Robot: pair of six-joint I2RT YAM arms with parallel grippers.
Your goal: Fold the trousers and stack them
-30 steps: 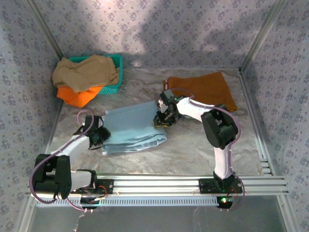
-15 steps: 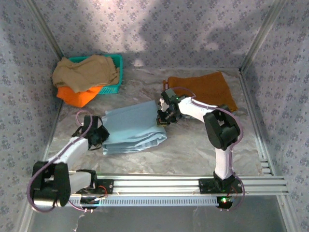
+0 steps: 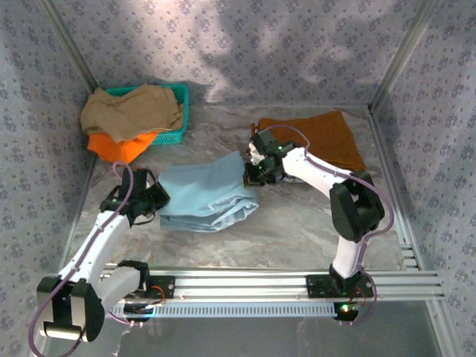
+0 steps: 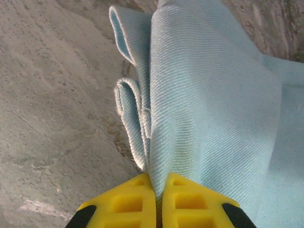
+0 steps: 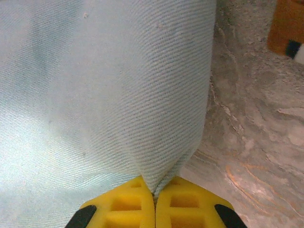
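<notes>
As we look out past the near rail (image 3: 245, 279), the left tool (image 4: 157, 183) is pinched tight on the left edge of the trousers (image 3: 204, 193). Its yellow fingers are together with a ridge of pale blue cloth squeezed up between them, and folded layers curl just beside. The folded trousers are being lifted off the middle of the counter (image 3: 297, 230), a rough pale-blue rectangle with layered edges showing along the near side. Over on the right edge, a little farther back, the right tool (image 3: 256, 172) is clamped on the fabric too, the weave puckering to a point where its yellow fingers meet. Behind that, rust-orange trousers (image 3: 320, 137) lie flat at the far right of the counter, just apart from the blue pair. And in the far left corner, a teal basket (image 3: 181, 111): a tan garment (image 3: 130, 111) is heaped over it, with a bright orange garment (image 3: 119, 146) beneath, spilling over the near rim onto the counter.
</notes>
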